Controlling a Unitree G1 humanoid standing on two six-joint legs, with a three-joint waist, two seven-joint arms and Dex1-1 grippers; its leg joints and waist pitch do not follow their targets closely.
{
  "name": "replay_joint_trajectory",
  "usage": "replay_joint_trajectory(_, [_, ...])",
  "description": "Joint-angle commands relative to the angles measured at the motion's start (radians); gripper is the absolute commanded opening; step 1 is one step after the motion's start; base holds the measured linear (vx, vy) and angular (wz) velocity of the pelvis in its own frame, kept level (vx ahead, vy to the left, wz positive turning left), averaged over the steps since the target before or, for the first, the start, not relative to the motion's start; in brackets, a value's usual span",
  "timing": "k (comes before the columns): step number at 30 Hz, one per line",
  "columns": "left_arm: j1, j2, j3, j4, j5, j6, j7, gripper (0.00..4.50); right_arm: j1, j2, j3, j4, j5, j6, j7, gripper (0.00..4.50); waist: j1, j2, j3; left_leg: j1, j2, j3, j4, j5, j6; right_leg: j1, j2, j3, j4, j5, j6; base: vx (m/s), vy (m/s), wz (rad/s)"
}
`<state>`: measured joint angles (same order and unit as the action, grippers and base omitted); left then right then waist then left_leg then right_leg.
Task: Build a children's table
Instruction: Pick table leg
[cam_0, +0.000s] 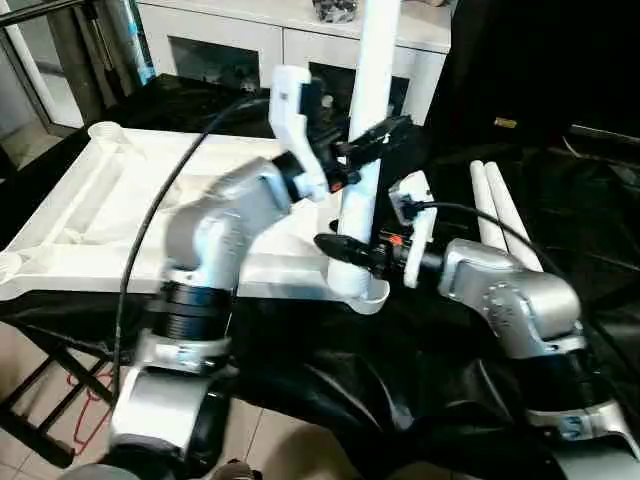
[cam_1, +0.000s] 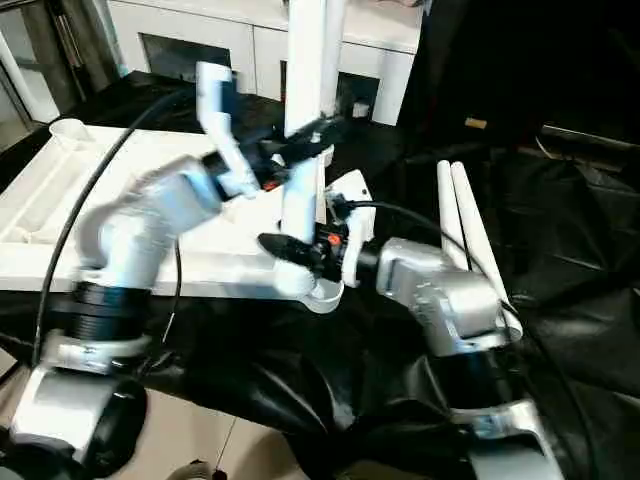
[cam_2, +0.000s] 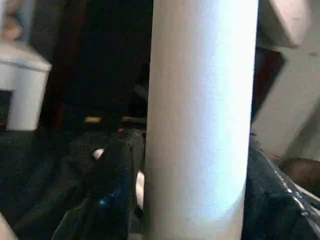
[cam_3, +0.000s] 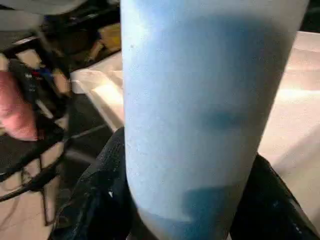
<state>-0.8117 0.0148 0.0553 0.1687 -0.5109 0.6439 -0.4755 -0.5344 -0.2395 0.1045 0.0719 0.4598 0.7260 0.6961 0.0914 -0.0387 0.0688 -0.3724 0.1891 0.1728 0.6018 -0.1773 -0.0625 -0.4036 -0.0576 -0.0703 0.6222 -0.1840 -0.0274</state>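
Note:
The white tabletop (cam_0: 100, 200) lies underside up on a black cloth. One white table leg (cam_0: 372, 70) is held upright over the tabletop's near right corner socket (cam_0: 368, 293). My left gripper (cam_0: 372, 140) is shut on this leg partway up, black fingers on either side. Lower down, just above the socket, my right gripper (cam_0: 350, 250) is also shut on it. The leg (cam_2: 200, 125) runs between the fingers (cam_2: 112, 195) in the left wrist view. In the right wrist view the leg (cam_3: 200, 100) sits between dark fingers (cam_3: 100, 200).
Two more white legs (cam_0: 500, 215) lie side by side on the black cloth (cam_0: 400, 380) to the right. A white cabinet with glass doors (cam_0: 230, 35) stands behind. A dark metal frame (cam_0: 40, 400) shows under the table at lower left.

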Motion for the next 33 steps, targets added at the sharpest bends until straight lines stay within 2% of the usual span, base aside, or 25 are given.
replay_joint_trajectory(1, [0.003, -0.011, 0.007, 0.017, 0.017, -0.014, 0.040, 2.13, -0.029, 0.007, -0.011, -0.013, -0.004, -0.035, -0.005, 1.93, 0.002, -0.008, -0.081, 0.006, 0.034, -0.008, -0.058, -0.081, 0.011, 0.066, -0.080, 0.053, -0.075, -0.157, -0.151, 0.000, 0.000, 0.00])
replay_joint_trajectory(3, [0.001, -0.018, 0.015, 0.021, 0.006, -0.021, 0.041, 1.90, -0.033, 0.012, -0.012, -0.008, -0.007, -0.041, -0.013, 1.93, 0.002, -0.009, -0.080, 0.005, 0.033, -0.008, -0.059, -0.084, 0.015, 0.068, -0.080, 0.053, -0.076, -0.163, -0.146, 0.000, 0.000, 0.00])
replay_joint_trajectory(4, [-0.001, -0.020, 0.016, 0.019, -0.001, -0.024, 0.033, 1.90, -0.035, 0.014, -0.011, -0.005, -0.014, -0.046, -0.022, 1.93, 0.001, -0.011, -0.080, 0.005, 0.033, -0.007, -0.058, -0.084, 0.018, 0.067, -0.080, 0.053, -0.076, -0.165, -0.145, 0.000, 0.000, 0.00])
replay_joint_trajectory(7, [-0.001, -0.025, 0.021, 0.015, -0.009, -0.026, 0.029, 1.86, -0.036, 0.013, -0.008, -0.004, -0.027, -0.059, -0.029, 1.93, 0.001, -0.009, -0.080, 0.006, 0.034, -0.008, -0.058, -0.082, 0.020, 0.065, -0.080, 0.053, -0.075, -0.162, -0.148, 0.000, 0.000, 0.00])
replay_joint_trajectory(9, [0.000, -0.027, 0.021, 0.013, -0.012, -0.024, 0.024, 1.85, -0.035, 0.014, -0.017, -0.009, -0.006, -0.047, -0.010, 2.49, 0.001, -0.008, -0.080, 0.006, 0.034, -0.008, -0.058, -0.086, 0.020, 0.065, -0.079, 0.053, -0.075, -0.162, -0.150, 0.000, 0.000, 0.00])
replay_joint_trajectory(14, [-0.002, -0.007, 0.000, 0.016, -0.009, -0.022, -0.022, 1.83, -0.031, -0.035, -0.009, -0.036, 0.018, -0.005, 0.049, 2.95, 0.005, -0.009, -0.080, 0.006, 0.034, -0.008, -0.058, -0.084, 0.028, 0.067, -0.079, 0.053, -0.075, -0.156, -0.146, 0.000, 0.000, 0.00])
replay_joint_trajectory(17, [-0.005, 0.019, -0.028, 0.018, 0.005, -0.027, -0.069, 1.83, -0.032, -0.086, 0.001, -0.042, 0.025, 0.023, 0.102, 2.96, 0.006, -0.009, -0.080, 0.006, 0.034, -0.008, -0.058, -0.085, 0.030, 0.067, -0.079, 0.053, -0.075, -0.162, -0.142, 0.000, 0.000, 0.00])
replay_joint_trajectory(22, [-0.002, 0.035, -0.057, 0.009, 0.016, -0.029, -0.104, 1.83, -0.036, -0.118, 0.016, -0.029, 0.017, 0.042, 0.126, 2.96, 0.004, -0.011, -0.080, 0.004, 0.034, -0.008, -0.057, -0.081, 0.030, 0.068, -0.080, 0.053, -0.075, -0.167, -0.147, 0.000, 0.000, 0.00])
replay_joint_trajectory(24, [0.001, 0.036, -0.067, 0.003, 0.018, -0.028, -0.115, 1.83, -0.036, -0.120, 0.023, -0.024, 0.012, 0.044, 0.127, 2.96, 0.003, -0.011, -0.081, 0.005, 0.034, -0.008, -0.056, -0.077, 0.030, 0.067, -0.080, 0.053, -0.074, -0.159, -0.154, 0.000, 0.000, 0.00])
replay_joint_trajectory(25, [0.002, 0.037, -0.072, 0.001, 0.018, -0.028, -0.120, 1.83, -0.036, -0.119, 0.026, -0.021, 0.009, 0.045, 0.126, 2.96, 0.003, -0.014, -0.081, 0.005, 0.034, -0.007, -0.056, -0.076, 0.031, 0.067, -0.080, 0.053, -0.074, -0.158, -0.155, 0.000, 0.000, 0.00])
replay_joint_trajectory(33, [0.006, 0.041, -0.087, -0.013, 0.005, -0.022, -0.145, 1.83, -0.042, -0.103, 0.033, 0.000, 0.004, 0.062, 0.113, 2.96, 0.003, -0.011, -0.081, 0.005, 0.035, -0.007, -0.056, -0.075, 0.030, 0.067, -0.081, 0.053, -0.072, -0.153, -0.165, 0.000, 0.000, 0.00])
